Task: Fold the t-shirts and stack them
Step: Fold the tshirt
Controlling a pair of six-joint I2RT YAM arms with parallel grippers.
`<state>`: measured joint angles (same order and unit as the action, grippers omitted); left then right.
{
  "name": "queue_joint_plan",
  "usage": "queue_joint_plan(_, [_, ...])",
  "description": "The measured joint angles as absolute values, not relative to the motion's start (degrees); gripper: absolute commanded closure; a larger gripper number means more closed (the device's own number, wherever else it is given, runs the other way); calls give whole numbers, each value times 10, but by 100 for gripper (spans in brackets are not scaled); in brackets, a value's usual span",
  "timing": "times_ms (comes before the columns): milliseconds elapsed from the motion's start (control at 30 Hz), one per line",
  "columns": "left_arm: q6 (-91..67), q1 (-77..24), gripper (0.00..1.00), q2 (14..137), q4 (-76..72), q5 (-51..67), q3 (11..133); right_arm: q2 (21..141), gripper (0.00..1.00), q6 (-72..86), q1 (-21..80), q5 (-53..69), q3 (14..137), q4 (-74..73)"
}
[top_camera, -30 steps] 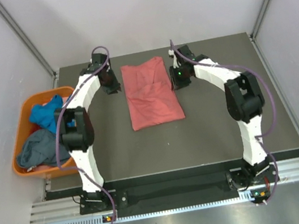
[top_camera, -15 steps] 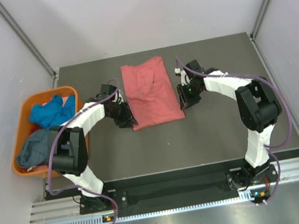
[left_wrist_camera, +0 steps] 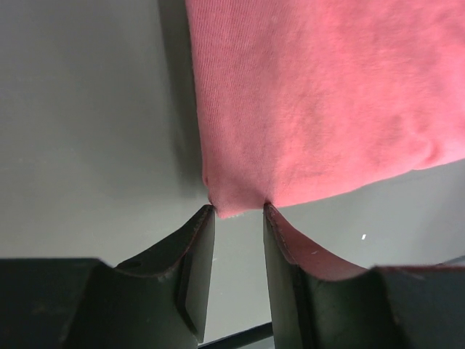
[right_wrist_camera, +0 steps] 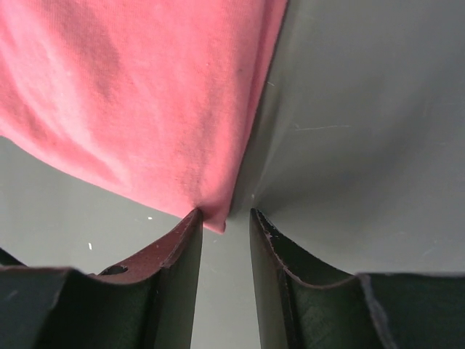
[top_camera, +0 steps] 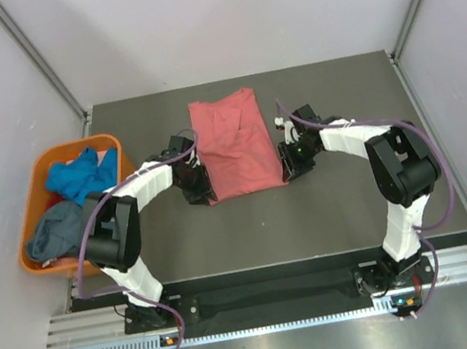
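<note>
A salmon-pink t-shirt [top_camera: 233, 143] lies folded into a long rectangle in the middle of the dark table. My left gripper [top_camera: 200, 193] is at its near left corner. In the left wrist view the gripper [left_wrist_camera: 238, 211] is open, with the shirt's [left_wrist_camera: 320, 94] corner between the fingertips. My right gripper [top_camera: 292, 168] is at the near right corner. In the right wrist view it [right_wrist_camera: 225, 214] is open too, with the shirt's [right_wrist_camera: 145, 87] corner tip just inside the left finger. A bright blue t-shirt [top_camera: 79, 175] and a slate grey-blue t-shirt [top_camera: 56, 231] lie crumpled in the tub.
An orange plastic tub [top_camera: 31, 206] stands on the table at its left edge, beside the left arm. Grey walls with metal posts close in the table at the back and sides. The table's [top_camera: 356, 208] near half is bare dark mat.
Both grippers have come from the shirt's far end down along its sides to its near corners. The shirt has stayed in place on the table.
</note>
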<state>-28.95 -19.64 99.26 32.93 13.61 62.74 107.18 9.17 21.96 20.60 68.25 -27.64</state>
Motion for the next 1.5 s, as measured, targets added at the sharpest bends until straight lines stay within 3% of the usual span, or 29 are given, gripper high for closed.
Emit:
queue_joint_plan(167, [-288, -199, 63, 1000, 321, 134, 619, 1069, 69, 92, 220, 217, 672, -261])
queue_joint_plan(200, [-289, -199, 68, 1001, 319, 135, 618, 1069, 71, 93, 220, 221, 671, -258])
queue_joint_plan(233, [-290, -199, 83, 1002, 317, 136, 617, 1069, 74, 95, 220, 223, 670, -256])
queue_joint_plan(300, [-293, -199, 100, 1009, 313, 136, 618, 1068, 91, 96, 220, 229, 663, -248])
queue_joint_plan(367, [-290, -199, 100, 1016, 313, 135, 618, 1065, 100, 102, 220, 228, 654, -243])
queue_joint_plan(833, [-309, -228, 100, 962, 343, 92, 593, 907, 100, 171, 221, 178, 496, -211])
queue_joint_plan(867, [-311, -235, 96, 958, 344, 93, 584, 898, 98, 178, 222, 178, 475, -204])
queue_joint_plan(900, [-314, -243, 87, 956, 344, 96, 575, 891, 96, 185, 225, 176, 454, -201])
queue_joint_plan(1000, [-320, -264, 75, 952, 350, 102, 554, 863, 82, 203, 228, 171, 419, -193])
queue_joint_plan(1033, [-322, -266, 73, 951, 355, 102, 552, 851, 76, 207, 228, 161, 413, -198])
queue_joint_plan(1100, [-322, -267, 72, 948, 373, 96, 555, 834, 73, 212, 228, 144, 411, -216])
queue_joint_plan(1267, [-307, -253, 73, 950, 440, 61, 667, 818, 70, 210, 227, 107, 455, -263])
queue_joint_plan(1500, [-271, -196, 74, 1025, 422, 73, 860, 879, 71, 173, 226, 109, 619, -241])
